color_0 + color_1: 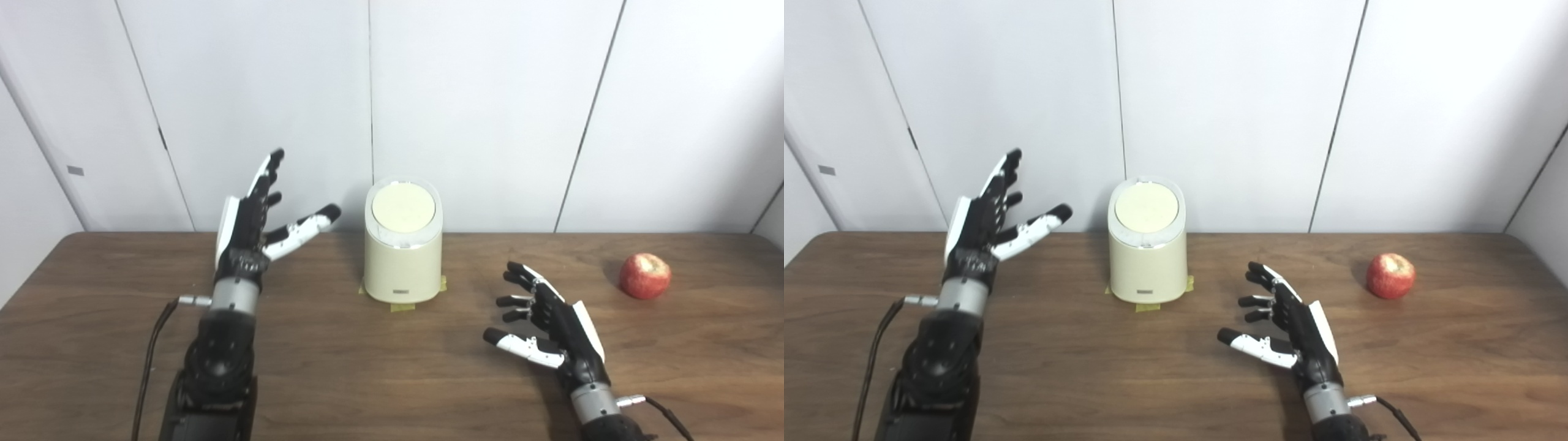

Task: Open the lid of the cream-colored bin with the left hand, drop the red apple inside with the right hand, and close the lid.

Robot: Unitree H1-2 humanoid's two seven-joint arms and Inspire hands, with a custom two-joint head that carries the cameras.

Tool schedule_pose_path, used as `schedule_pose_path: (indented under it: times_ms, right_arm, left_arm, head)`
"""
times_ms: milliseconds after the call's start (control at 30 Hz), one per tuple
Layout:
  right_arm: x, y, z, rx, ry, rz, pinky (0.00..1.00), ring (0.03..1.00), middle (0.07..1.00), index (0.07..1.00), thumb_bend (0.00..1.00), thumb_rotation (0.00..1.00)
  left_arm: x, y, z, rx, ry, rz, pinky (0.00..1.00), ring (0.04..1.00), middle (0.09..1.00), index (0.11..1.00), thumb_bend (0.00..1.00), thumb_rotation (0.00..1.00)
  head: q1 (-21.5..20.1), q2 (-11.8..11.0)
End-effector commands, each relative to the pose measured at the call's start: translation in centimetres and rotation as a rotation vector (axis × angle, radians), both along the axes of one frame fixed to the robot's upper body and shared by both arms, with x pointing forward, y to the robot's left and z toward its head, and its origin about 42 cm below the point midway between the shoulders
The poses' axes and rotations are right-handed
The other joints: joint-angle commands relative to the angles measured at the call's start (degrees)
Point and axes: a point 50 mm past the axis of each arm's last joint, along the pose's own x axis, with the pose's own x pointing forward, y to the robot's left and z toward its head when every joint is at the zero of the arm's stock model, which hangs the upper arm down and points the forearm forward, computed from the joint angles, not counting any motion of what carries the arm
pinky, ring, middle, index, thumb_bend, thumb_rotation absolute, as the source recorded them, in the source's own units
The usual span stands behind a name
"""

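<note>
Cream-colored bin (pixel 402 260): small upright cylinder with rounded shoulders, standing near the back middle of the wooden table (pixel 367 380), its base on patches of yellowish tape (pixel 402 304) that show at the front and both sides; a small dark label sits low on its front. Lid (pixel 403 209): pale round disc set in a lighter rim, tilted toward the cameras, lying shut on the bin. Red apple (pixel 645 276): round, red with a paler patch around the top, resting on the table well to the right of the bin, apart from both hands. Left hand (pixel 252 223): raised above the table to the left of the bin, fingers extended upward and spread, thumb stretched toward the bin without touching it; released, holding nothing. Right hand (pixel 547 321): low over the table, in front of and to the right of the bin, between bin and apple, fingers loosely curled and apart, thumb pointing left; holding nothing.
</note>
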Motion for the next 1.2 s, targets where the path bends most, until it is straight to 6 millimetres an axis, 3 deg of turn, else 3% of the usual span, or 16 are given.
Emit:
schedule_pose_path:
  times_ms: [0, 300, 467, 533, 667, 1167]
  right_arm:
    - [1.0, 0.2, 1.9, 0.002, -0.097, 0.016, 0.56, 0.681, 0.844, 0.854, 0.81, 0.35]
    - [1.1, 0.1, 1.7, -0.016, -0.097, 0.016, 0.57, 0.678, 0.844, 0.857, 0.81, 0.36]
    - [1.2, 0.1, 1.7, -0.021, -0.097, 0.015, 0.56, 0.68, 0.842, 0.855, 0.81, 0.36]
    - [1.2, 0.1, 1.7, -0.021, -0.093, 0.015, 0.56, 0.68, 0.842, 0.856, 0.81, 0.36]
    - [1.2, 0.2, 1.7, -0.017, -0.094, 0.012, 0.57, 0.683, 0.841, 0.854, 0.8, 0.35]
    - [1.1, 0.6, 1.7, -0.016, -0.1, 0.007, 0.57, 0.674, 0.851, 0.866, 0.78, 0.34]
  left_arm:
    - [1.4, -0.8, 3.0, 0.034, -0.075, -0.004, 0.95, 1.0, 1.0, 1.0, 0.97, 0.35]
    - [5.2, -3.4, 4.3, 0.163, -0.066, 0.027, 0.89, 1.0, 1.0, 1.0, 1.0, 0.37]
    - [6.7, -4.6, 4.2, 0.234, -0.061, 0.041, 0.83, 1.0, 1.0, 1.0, 0.99, 0.3]
    - [7.4, -4.9, 4.1, 0.259, -0.059, 0.051, 0.84, 1.0, 1.0, 1.0, 0.99, 0.28]
    - [8.4, -5.5, 4.0, 0.314, -0.064, 0.068, 0.77, 1.0, 1.0, 1.0, 1.0, 0.29]
    - [10.0, -7.4, 3.5, 0.45, -0.042, 0.084, 0.84, 1.0, 1.0, 1.0, 0.97, 0.3]
  head:
    - [0.1, 0.1]
    - [0.4, -0.6]
    - [0.4, -0.6]
    - [0.4, -0.7]
    - [0.2, -0.8]
    - [-1.0, -0.9]
